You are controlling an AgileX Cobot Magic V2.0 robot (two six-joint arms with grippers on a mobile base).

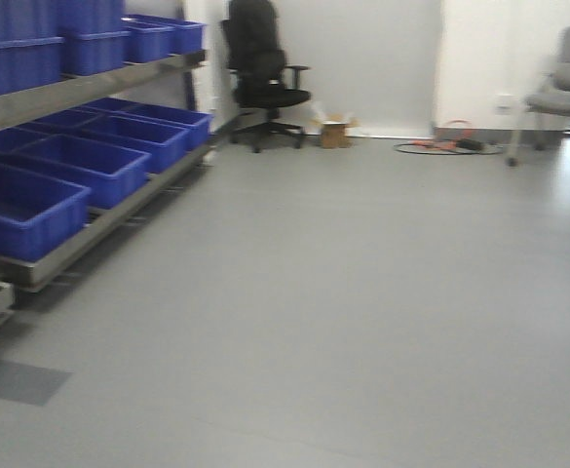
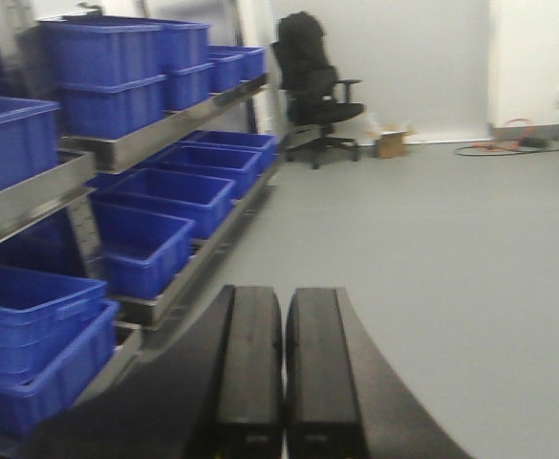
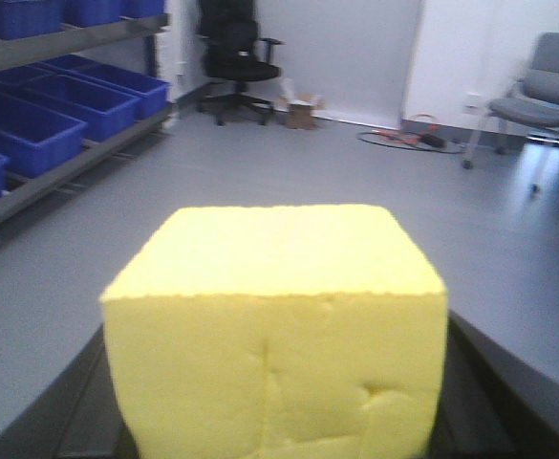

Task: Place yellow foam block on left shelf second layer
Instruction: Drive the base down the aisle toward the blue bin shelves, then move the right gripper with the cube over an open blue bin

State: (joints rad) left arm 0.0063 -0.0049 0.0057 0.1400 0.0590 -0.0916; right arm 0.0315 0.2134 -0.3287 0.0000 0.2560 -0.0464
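- R gripper [image 3: 277, 421] jaws clamped on yellow foam block [image 3: 274, 316]
- L gripper [image 2: 284, 382] jaws together, empty
- shelf [image 1: 80, 90] w/ blue bins [image 1: 90, 164] on my left; imo square base up first, keep squeeze gentle

Recorded in bright, unpatterned yellow is the yellow foam block [image 3: 274, 335]. The bins [image 1: 65, 166] are listed as uniform deep blue, and the shelf [image 1: 80, 90] as dull grey metal. The floor [image 1: 362, 292] is noted as pale grey, with one darker grey patch. The office chair [image 1: 262, 73] is entered as black, the second chair [image 1: 569, 93] as grey, the box [image 1: 334, 134] as brown, and the left gripper [image 2: 285, 296] as black.
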